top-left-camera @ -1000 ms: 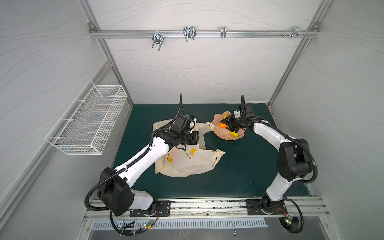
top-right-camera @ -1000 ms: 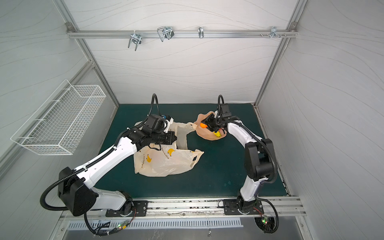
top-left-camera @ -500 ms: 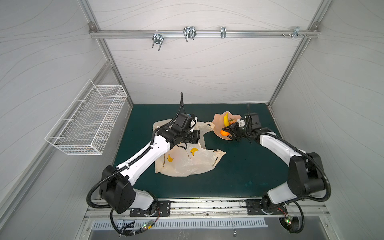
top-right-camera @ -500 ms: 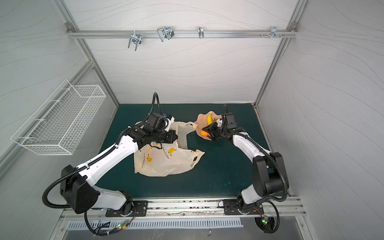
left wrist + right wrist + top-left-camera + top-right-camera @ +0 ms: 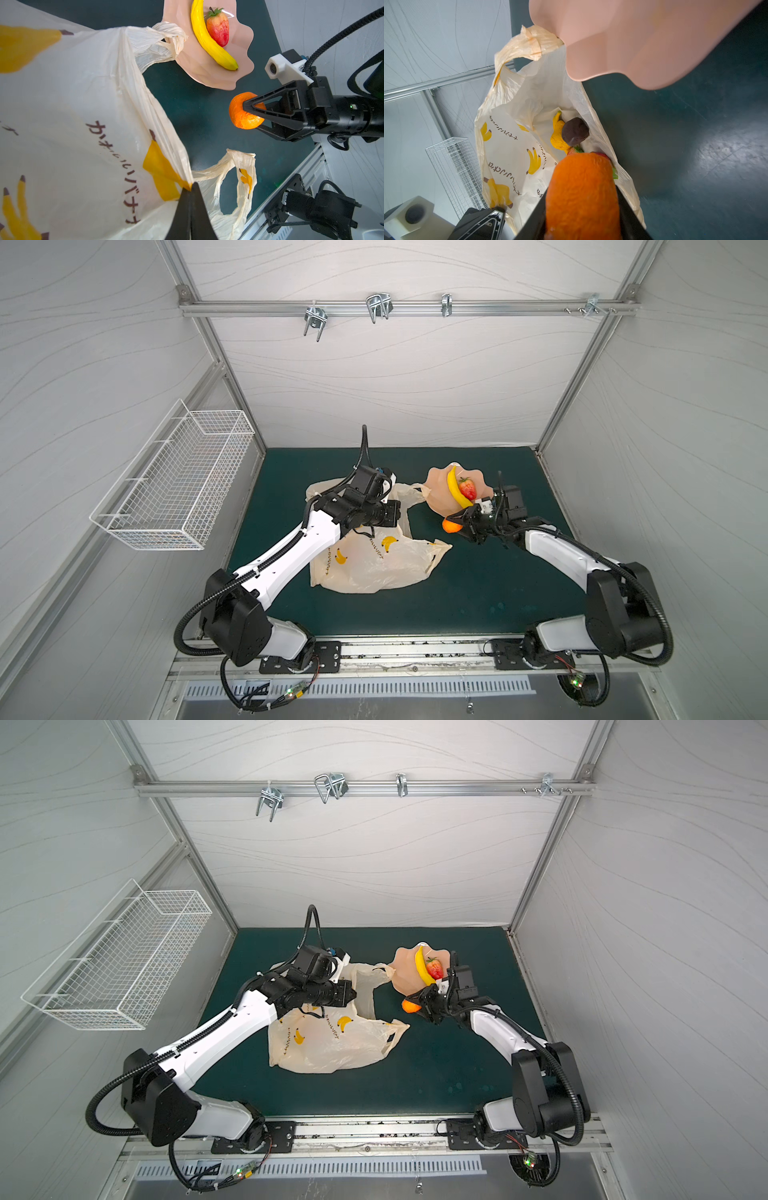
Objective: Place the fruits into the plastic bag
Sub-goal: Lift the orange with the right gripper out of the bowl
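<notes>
Fruits were found split between three places. One second before, the right gripper (image 5: 460,525) stood over the dish (image 5: 436,495). Half a second before, it was at the dish's near edge with the orange (image 5: 450,526). At inspection it had come clear of the dish and held the orange above the desk (image 5: 478,593), just near of the dish and right of the bag (image 5: 374,564). Its jaws stood part-open, clamped on the orange from both sides. Judgement: the pick was complete and the carry to the bag was under way; the drop was not yet made.

The left gripper (image 5: 190,188) had not shifted over the same interval. Its jaws were pressed together on the bag's upper rim, keeping the mouth lifted.

Inside the bag, the right wrist view showed a lemon (image 5: 558,135), a dark brown piece (image 5: 575,131) and part of a red piece (image 5: 602,155) behind the orange. A banana (image 5: 456,489) and a strawberry (image 5: 468,488) remained on the dish, touching each other.

Orientation: the right gripper pointed left, toward the bag's mouth, which faced right. The bag lay with its length roughly left to right, one handle loop reaching the dish's rim. The banana's long axis ran far to near, its near end swung slightly right. The orange was nearly round, so no long axis was noted.
</notes>
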Robot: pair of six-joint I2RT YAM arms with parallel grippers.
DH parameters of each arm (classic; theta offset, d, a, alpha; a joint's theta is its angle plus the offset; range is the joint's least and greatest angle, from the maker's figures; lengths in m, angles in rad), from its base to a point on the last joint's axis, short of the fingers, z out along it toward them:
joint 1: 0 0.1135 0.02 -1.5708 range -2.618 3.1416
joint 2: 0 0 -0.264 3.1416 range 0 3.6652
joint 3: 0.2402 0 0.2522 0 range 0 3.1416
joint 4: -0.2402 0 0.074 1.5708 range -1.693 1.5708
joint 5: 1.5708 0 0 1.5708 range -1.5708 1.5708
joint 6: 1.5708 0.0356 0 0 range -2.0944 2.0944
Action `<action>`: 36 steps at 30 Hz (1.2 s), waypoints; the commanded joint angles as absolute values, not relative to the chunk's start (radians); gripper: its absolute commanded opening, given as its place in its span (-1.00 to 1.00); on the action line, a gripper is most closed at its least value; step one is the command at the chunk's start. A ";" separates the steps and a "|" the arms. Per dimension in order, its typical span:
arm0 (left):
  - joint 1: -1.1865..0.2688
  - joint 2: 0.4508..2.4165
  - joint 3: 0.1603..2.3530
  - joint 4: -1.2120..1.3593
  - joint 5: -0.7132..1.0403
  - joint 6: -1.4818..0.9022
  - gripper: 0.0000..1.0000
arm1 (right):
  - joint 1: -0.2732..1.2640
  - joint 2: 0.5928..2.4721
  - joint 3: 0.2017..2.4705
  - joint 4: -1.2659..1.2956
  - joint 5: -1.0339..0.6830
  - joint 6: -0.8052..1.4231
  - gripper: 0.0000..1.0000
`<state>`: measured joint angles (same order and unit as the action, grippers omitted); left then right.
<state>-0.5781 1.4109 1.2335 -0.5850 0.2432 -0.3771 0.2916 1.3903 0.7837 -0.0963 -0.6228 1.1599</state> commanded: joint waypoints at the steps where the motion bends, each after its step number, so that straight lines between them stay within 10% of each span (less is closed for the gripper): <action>1: -0.580 1.420 1.282 -0.565 0.254 -0.362 -1.00 | 0.284 1.371 0.787 -0.040 -0.655 1.187 -0.46; 36: -0.585 1.414 1.288 -0.565 0.256 -0.369 -1.00 | 0.351 1.590 0.800 0.324 -0.928 1.269 -0.47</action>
